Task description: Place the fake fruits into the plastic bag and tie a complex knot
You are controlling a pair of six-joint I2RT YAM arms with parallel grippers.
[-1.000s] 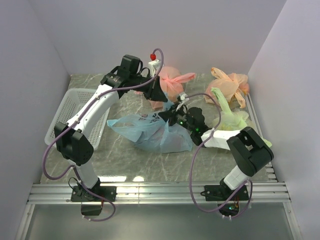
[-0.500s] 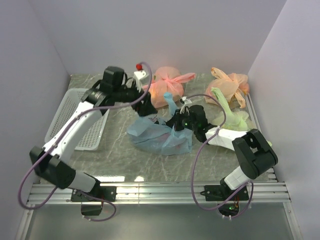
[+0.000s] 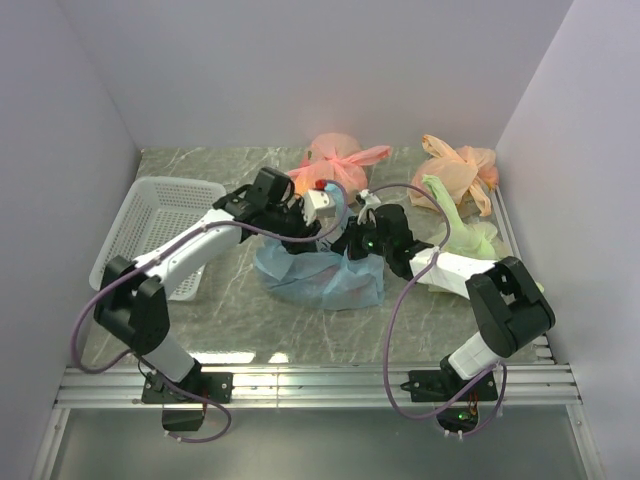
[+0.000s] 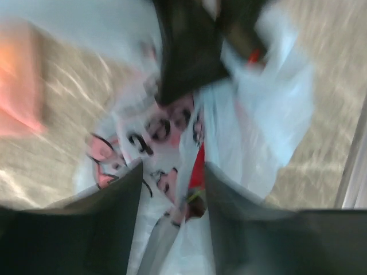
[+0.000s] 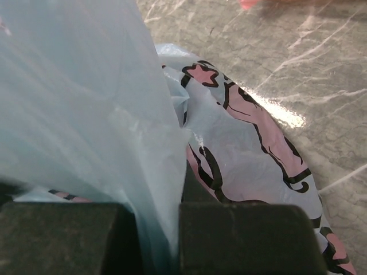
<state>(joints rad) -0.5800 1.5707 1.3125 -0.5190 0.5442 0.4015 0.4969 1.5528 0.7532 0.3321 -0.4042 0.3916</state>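
The light blue plastic bag (image 3: 322, 278) with its pink-and-dark print lies bunched in the middle of the table. My right gripper (image 3: 354, 241) sits at its top right edge. In the right wrist view it (image 5: 158, 229) is shut on a fold of the blue film (image 5: 86, 114). My left gripper (image 3: 330, 224) hovers over the bag's top. In the blurred left wrist view its jaws (image 4: 172, 189) stand apart above the bag (image 4: 269, 97), with a strip of film running between them. A red fruit (image 4: 198, 166) shows through the bag. The other fruits and any knot are hidden.
A white basket (image 3: 150, 230) stands at the left. A tied pink-orange bag (image 3: 335, 165) lies just behind the blue bag, another (image 3: 460, 168) at the back right. A yellow-green bag (image 3: 462, 238) lies beside the right arm. Walls close in on three sides.
The left arm has dropped from high at the back and come forward, over the bag's top. The bag has bunched narrower. The right gripper has stayed put, holding the film.
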